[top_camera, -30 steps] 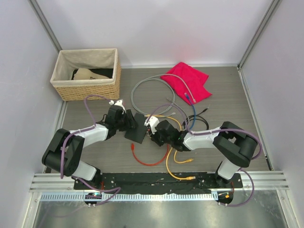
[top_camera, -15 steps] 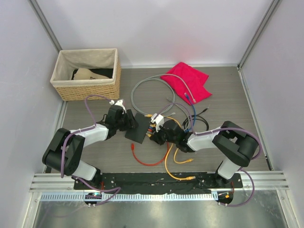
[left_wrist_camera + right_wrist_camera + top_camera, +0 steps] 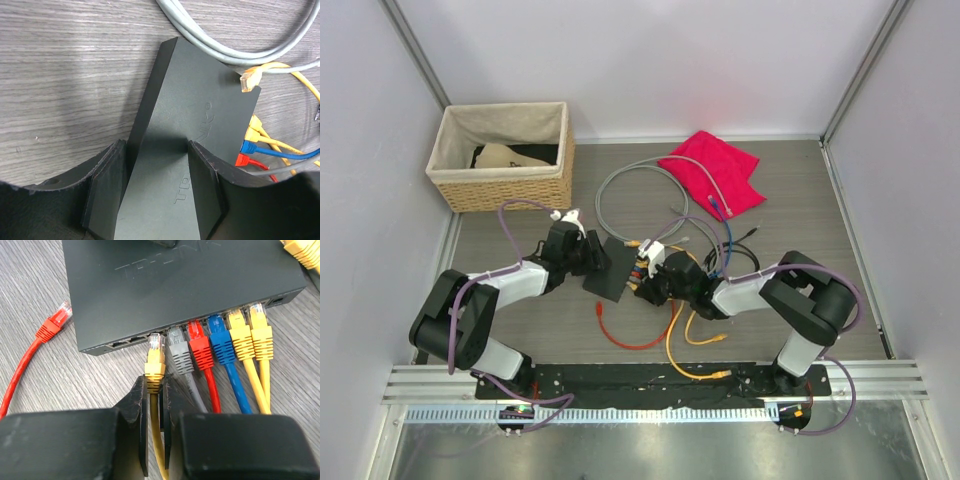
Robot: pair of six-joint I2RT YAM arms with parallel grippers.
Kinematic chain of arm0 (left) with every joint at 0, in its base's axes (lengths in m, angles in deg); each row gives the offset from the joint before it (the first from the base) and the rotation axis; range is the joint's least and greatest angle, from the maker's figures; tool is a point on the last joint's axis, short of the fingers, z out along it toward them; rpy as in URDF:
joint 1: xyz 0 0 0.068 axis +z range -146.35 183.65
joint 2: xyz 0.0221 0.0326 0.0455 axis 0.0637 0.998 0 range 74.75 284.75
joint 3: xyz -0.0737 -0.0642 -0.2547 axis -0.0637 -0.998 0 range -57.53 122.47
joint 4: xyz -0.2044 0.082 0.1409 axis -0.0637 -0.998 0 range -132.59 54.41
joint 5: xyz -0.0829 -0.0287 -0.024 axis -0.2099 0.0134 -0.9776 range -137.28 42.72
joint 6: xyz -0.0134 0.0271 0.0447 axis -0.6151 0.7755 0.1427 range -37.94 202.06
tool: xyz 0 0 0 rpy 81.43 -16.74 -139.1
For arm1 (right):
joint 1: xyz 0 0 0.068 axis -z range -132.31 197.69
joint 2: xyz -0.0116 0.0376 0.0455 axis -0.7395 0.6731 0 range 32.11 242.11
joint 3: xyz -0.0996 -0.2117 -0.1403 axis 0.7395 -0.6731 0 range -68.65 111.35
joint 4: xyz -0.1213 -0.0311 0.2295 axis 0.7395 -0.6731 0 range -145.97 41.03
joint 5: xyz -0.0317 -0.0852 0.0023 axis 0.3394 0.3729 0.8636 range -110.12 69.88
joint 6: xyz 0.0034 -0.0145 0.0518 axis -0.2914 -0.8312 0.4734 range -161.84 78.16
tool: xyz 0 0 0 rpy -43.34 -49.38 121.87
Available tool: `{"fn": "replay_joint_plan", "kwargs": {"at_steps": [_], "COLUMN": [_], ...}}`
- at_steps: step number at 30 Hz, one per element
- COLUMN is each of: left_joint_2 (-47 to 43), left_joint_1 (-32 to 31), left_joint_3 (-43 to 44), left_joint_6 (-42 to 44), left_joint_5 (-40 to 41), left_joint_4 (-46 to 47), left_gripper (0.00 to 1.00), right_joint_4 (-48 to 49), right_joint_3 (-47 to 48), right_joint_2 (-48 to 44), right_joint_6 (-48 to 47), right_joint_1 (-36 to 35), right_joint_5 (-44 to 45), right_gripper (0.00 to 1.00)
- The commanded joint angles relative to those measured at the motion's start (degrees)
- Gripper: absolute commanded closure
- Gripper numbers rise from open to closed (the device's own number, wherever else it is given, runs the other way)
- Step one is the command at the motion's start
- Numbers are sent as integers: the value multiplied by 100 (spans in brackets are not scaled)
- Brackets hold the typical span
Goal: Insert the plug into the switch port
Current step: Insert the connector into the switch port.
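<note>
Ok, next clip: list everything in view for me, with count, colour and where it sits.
flat rectangular network switch: one, dark grey, table centre.
plugged-in cables: five; grey, red, blue, two yellow; side by side in the switch's ports.
yellow plug: one, yellow, tip at the port next to the grey one.
loose red cable: one, red, on the table beside the switch.
grey cable loop: one, grey, behind the switch.
crumpled cloth: one, red, far right.
woven basket: one, tan, far left.
left tool: one, black, half open around the switch's edge.
right tool: one, black, shut on the yellow plug.
</note>
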Motion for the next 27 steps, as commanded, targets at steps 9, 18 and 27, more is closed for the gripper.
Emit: {"fn": "replay_joint_plan", "kwargs": {"at_steps": [9,18,27], "left_joint_2": [492,606,615], "left_joint_1": [-64,-64,-64], "left_joint_3": [-163,-120,-225], "left_joint_6": [164,173,59], "left_joint_5": [-670,-784,-1109], "left_joint_4": [-498,-524,-428], "left_gripper": [43,44,44], "right_joint_4": [1938,2379,2906], "right_joint_3": [-277,-437,-252], "right_joint_2": [198,127,742], "right_joint_6": [512,512,644], "right_joint_1": [183,209,218], "right_joint_5": [-447,-420,-535], "right_gripper": [99,99,99]}}
